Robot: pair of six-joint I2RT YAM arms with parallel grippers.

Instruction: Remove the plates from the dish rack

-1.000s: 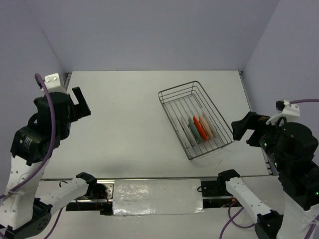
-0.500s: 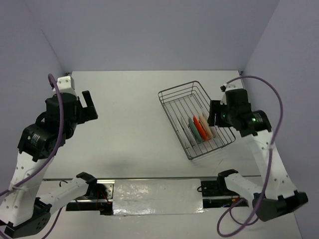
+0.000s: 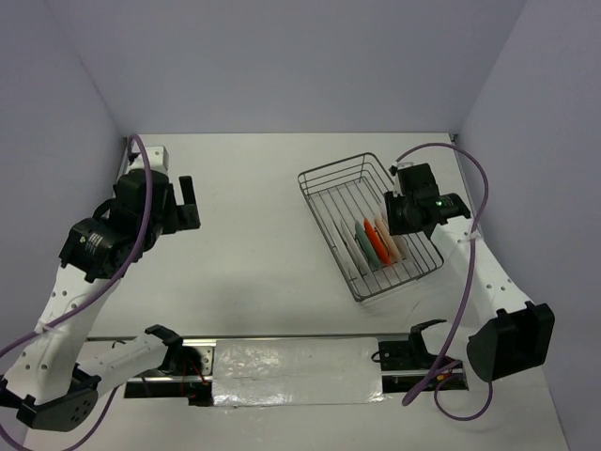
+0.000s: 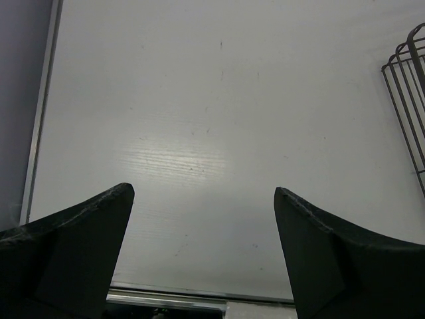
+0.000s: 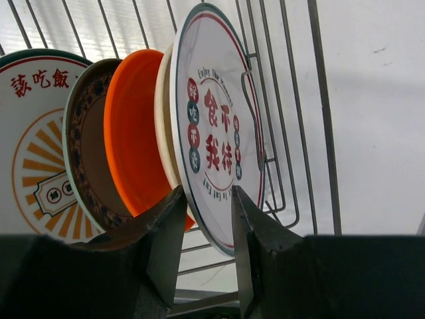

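Observation:
Several plates (image 3: 376, 242) stand on edge in the near end of the wire dish rack (image 3: 333, 188). In the right wrist view the nearest is a white plate with red marks (image 5: 212, 126). Behind it stand a cream plate (image 5: 163, 113), an orange plate (image 5: 133, 133), a teal-patterned plate (image 5: 80, 153) and a sunburst plate (image 5: 33, 166). My right gripper (image 5: 203, 193) straddles the white plate's lower rim, one finger against each side. It reaches into the rack's right side (image 3: 394, 219). My left gripper (image 4: 204, 193) hangs open over bare table, far left of the rack (image 3: 188, 202).
The rack sits at an angle on the white table (image 3: 254, 235), its far half holding no plates. One rack corner (image 4: 405, 113) shows at the right edge of the left wrist view. Purple-grey walls enclose the table at back and sides.
The right arm swung in from the table's right edge into the rack, and its jaws narrowed onto the white plate. The left arm moved forward and right, staying open.

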